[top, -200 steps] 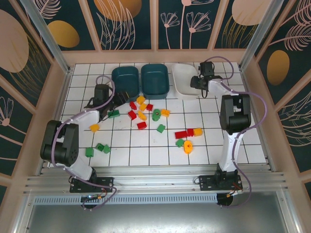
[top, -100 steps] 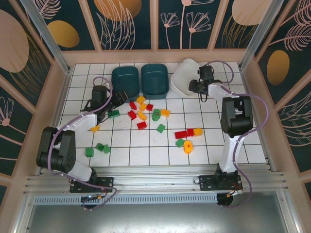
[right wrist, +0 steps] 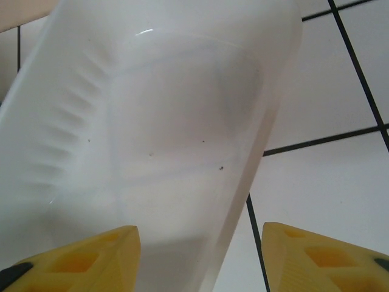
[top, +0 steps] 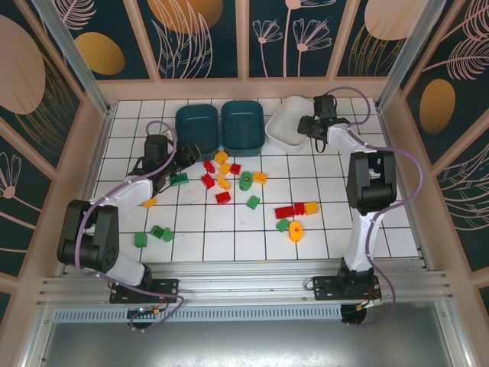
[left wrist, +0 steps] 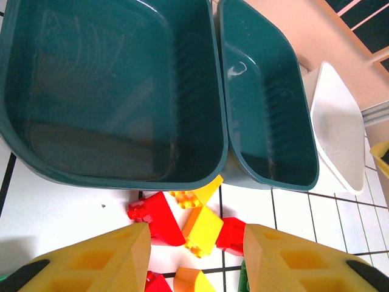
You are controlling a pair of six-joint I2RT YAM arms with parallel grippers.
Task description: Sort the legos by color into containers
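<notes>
Right gripper (right wrist: 199,230) apart, astride rim of white rounded plastic tub (right wrist: 152,121); left gripper (left wrist: 196,228) apart, empty, well left of tub

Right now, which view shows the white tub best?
Top external: nearly the whole white tub shows, sitting askew beside the teal tubs. Right wrist gives a cropped close-up of its inside; left wrist has it obliquely, at the right past the teal tubs.

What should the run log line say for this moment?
left claw open over red and yellow bricks | right claw open astride white tub rim | teal tubs empty | sorted: none
</notes>
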